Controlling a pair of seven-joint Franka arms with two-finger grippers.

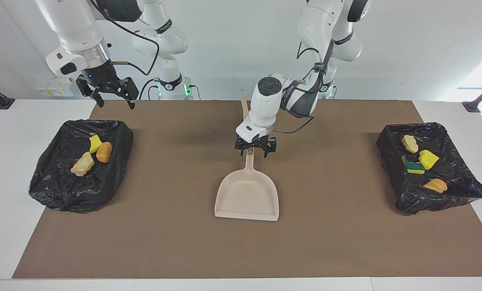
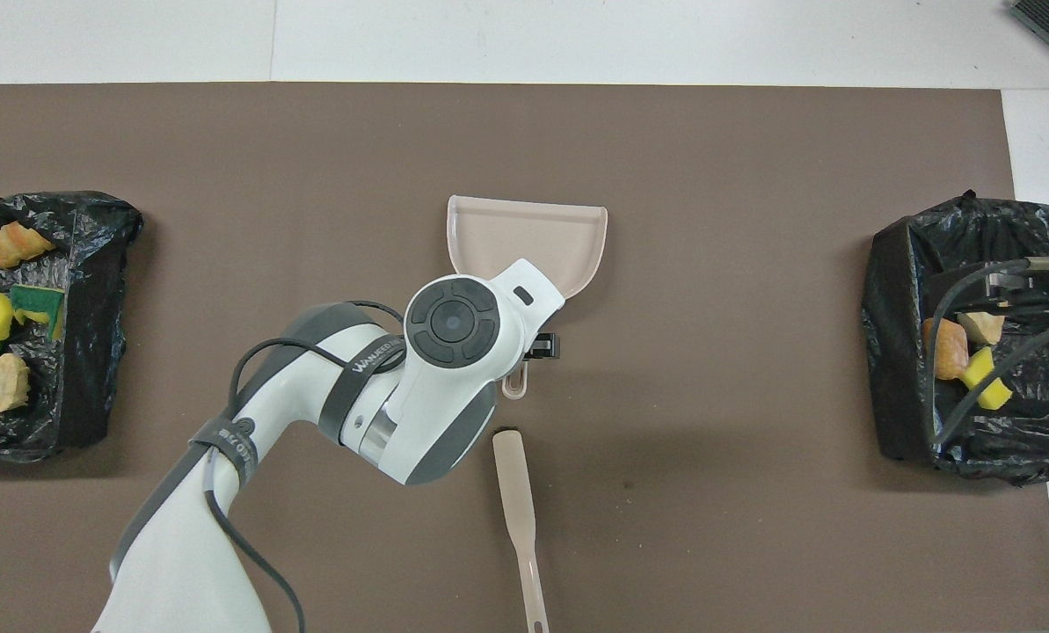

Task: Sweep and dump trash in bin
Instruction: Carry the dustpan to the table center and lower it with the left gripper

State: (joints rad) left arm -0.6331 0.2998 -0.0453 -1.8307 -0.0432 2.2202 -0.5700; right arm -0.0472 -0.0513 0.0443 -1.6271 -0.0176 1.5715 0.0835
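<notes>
The beige dustpan point(image 1: 247, 196) point(image 2: 524, 237) lies flat on the brown mat at mid-table, its handle point(image 1: 249, 161) pointing toward the robots. My left gripper point(image 1: 255, 151) hangs just over that handle, open, its fingers spread to either side and holding nothing. The trash lies in two black-lined bins. The bin point(image 1: 59, 194) at the right arm's end holds a yellow sponge piece point(image 1: 95, 142), an orange-brown lump point(image 1: 104, 151) and a tan chunk point(image 1: 82, 164). The bin point(image 1: 463, 194) at the left arm's end holds several scraps, among them a green-and-yellow sponge point(image 1: 413, 166). My right gripper point(image 1: 111, 95) waits open above the first bin's robot-side edge.
A beige flat-bladed stick point(image 2: 517, 501) point(image 1: 245, 107) lies on the mat between the dustpan handle and the robots. The brown mat point(image 1: 176, 242) covers most of the white table. The right arm's cables hang over its bin point(image 2: 902, 396) in the overhead view.
</notes>
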